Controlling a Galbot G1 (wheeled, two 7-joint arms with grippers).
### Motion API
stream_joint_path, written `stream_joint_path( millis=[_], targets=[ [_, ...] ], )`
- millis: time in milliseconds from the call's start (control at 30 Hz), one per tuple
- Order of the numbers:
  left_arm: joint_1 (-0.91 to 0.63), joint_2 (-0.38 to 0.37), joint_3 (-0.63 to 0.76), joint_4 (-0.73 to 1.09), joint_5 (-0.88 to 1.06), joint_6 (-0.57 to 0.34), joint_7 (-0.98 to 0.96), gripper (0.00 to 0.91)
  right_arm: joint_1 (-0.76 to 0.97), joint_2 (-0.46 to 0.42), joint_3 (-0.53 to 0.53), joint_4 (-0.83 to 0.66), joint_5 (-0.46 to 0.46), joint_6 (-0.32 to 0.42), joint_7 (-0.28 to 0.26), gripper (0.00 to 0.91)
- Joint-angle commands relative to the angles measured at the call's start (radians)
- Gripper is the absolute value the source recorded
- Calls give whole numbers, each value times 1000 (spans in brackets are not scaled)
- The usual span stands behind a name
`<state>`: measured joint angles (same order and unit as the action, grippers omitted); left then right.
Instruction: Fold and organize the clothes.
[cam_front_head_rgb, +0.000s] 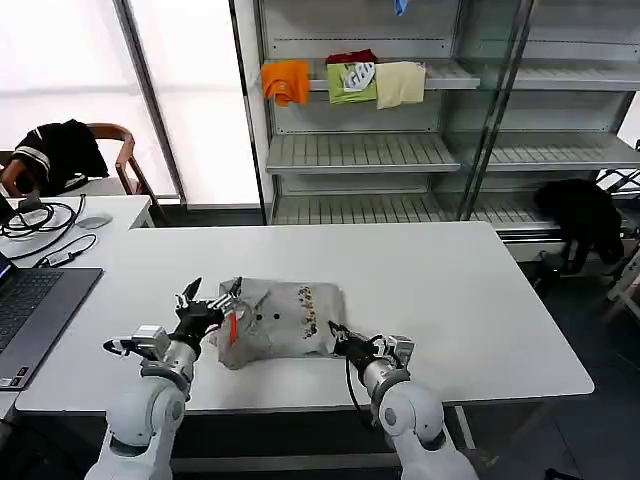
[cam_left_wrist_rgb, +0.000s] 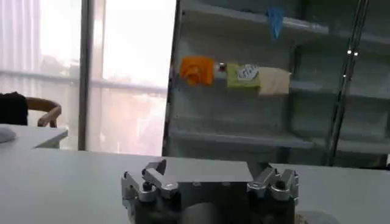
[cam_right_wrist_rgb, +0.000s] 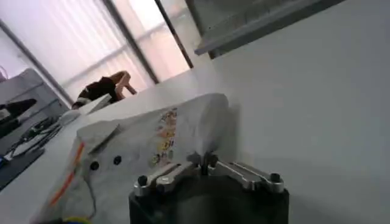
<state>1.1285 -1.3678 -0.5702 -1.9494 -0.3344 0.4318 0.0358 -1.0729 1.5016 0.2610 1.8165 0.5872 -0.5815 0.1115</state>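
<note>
One light grey shirt (cam_front_head_rgb: 285, 320) lies folded into a rough rectangle near the front of the white table (cam_front_head_rgb: 450, 290). A small multicolour print and an orange strip (cam_front_head_rgb: 232, 328) at the neck show on it. My left gripper (cam_front_head_rgb: 213, 292) hovers open at the shirt's left end, and in the left wrist view its fingers (cam_left_wrist_rgb: 155, 171) are spread wide with nothing between them. My right gripper (cam_front_head_rgb: 334, 331) is shut on the shirt's near right edge. In the right wrist view its fingertips (cam_right_wrist_rgb: 204, 161) meet against the shirt (cam_right_wrist_rgb: 140, 146).
A laptop (cam_front_head_rgb: 30, 310) and cables sit on the table's left side. The shelf behind holds folded orange (cam_front_head_rgb: 285, 80), green (cam_front_head_rgb: 352, 82) and cream (cam_front_head_rgb: 400, 83) garments. Black garments hang on a chair (cam_front_head_rgb: 60, 150) at far left and a rack (cam_front_head_rgb: 585, 215) at right.
</note>
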Motion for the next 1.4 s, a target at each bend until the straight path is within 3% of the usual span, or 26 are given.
stream_joint_path(
  millis=[33, 200, 233, 267, 300, 400, 467, 567, 767, 933, 1033, 1167, 1367, 1400],
  targets=[
    [13, 5, -19, 6, -14, 8, -1, 907, -57, -87, 55, 95, 43, -2, 20, 0],
    [21, -3, -14, 10, -8, 11, 5, 907, -112, -197, 93, 158, 36, 0, 18, 0],
    [22, -4, -12, 10, -7, 11, 6, 907, -116, -203, 92, 159, 16, 1, 15, 141],
    [23, -6, -10, 10, -3, 10, 8, 907, -127, -207, 92, 162, -54, 3, -11, 836],
    [23, -8, -8, 10, 0, 10, 10, 907, -142, -199, 97, 169, -100, 3, -37, 907],
    [26, -15, -5, 5, 6, 11, 13, 907, -178, -124, 117, 195, -363, 4, -115, 907],
    [29, -16, -5, 1, 6, 11, 14, 907, -196, -127, 100, 222, -419, 15, -86, 907],
    [42, -17, -10, -7, 6, 10, 14, 907, -224, -137, 102, 281, -611, 38, -91, 907],
    [80, -10, -26, -32, 3, 1, 18, 907, -251, -193, 145, 342, -662, 50, -64, 907],
    [110, -5, -34, -51, -3, -16, 24, 907, -258, -215, 216, 346, -702, 54, -80, 907],
    [127, -2, -33, -63, -3, -29, 35, 907, -259, -233, 210, 348, -731, 58, -28, 907],
    [144, 1, -33, -67, 0, -44, 42, 907, -257, -253, 255, 343, -713, 77, -91, 907],
    [157, 6, -31, -80, 3, -50, 52, 907, -249, -283, 323, 321, -580, 98, -204, 907],
    [159, 6, -29, -81, 3, -56, 50, 907, -249, -286, 344, 309, -538, 134, -256, 907]
  ],
)
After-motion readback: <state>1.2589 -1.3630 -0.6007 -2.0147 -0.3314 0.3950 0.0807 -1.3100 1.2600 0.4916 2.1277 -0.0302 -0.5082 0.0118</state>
